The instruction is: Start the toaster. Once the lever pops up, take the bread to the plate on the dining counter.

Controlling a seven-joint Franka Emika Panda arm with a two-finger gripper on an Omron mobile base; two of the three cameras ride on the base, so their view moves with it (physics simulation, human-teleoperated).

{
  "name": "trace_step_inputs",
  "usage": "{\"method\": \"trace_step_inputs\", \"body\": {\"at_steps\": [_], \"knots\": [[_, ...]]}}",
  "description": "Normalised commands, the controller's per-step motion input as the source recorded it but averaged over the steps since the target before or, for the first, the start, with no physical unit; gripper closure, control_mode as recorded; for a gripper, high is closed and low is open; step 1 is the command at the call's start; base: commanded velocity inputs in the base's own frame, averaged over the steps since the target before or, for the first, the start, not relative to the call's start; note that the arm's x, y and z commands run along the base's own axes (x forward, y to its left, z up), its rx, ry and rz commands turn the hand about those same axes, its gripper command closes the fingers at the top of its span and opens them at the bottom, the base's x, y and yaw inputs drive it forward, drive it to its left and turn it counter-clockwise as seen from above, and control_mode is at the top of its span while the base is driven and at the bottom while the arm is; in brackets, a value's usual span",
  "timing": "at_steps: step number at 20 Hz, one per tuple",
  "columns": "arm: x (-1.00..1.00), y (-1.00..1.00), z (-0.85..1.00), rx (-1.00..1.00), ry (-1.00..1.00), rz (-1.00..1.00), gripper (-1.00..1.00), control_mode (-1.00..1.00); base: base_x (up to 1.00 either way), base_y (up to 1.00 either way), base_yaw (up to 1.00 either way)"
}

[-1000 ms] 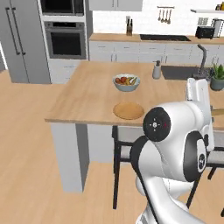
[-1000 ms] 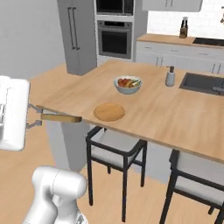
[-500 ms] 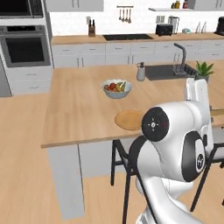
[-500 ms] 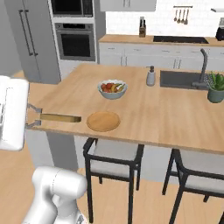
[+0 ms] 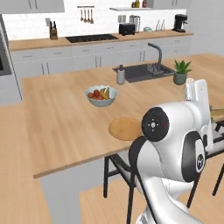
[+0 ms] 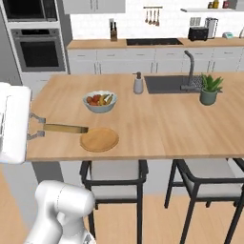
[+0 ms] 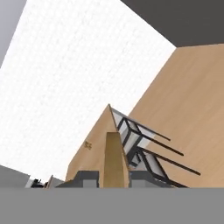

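Robot jaws clamped on bread [image 6: 64, 128] slice, held flat in midair well short of plate [image 6: 99, 139], still being carried.

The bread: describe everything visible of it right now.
The bread is a thin tan-brown slice seen edge-on, lying level like a narrow stick. The gripper is shut on its near end; its far end reaches out in the air, still short of the plate on the dining counter. In the hand view it rises between the fingertips.

Home kitchen: wall oven [image 6: 39, 52], island sink [image 6: 171, 84], hob [image 6: 154, 42].
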Motion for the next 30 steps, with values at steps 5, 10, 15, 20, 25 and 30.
{"method": "trace_step_inputs", "body": {"at_steps": [5, 10, 15, 20, 25, 30], "knots": [[0.00, 0.00, 0.00, 0.00, 0.00, 0.00, 1.00, 1.00, 0.37, 0.48, -0.39], [0.24, 0.22, 0.00, 0.00, -0.21, -0.32, 1.00, -1.00, 0.00, 0.00, 0.00], [0.43, 0.01, -0.04, 0.00, -0.07, -0.12, 1.00, -1.00, 0.00, 0.00, 0.00], [0.66, 0.07, -0.32, 0.00, 0.03, -0.05, 1.00, -1.00, 0.00, 0.00, 0.00], [0.60, 0.18, -0.34, 0.01, 0.21, -0.01, 1.00, -1.00, 0.00, 0.00, 0.00], [0.36, 0.16, -0.48, 0.03, 0.06, 0.00, 1.00, -1.00, 0.00, 0.00, 0.00]]}}
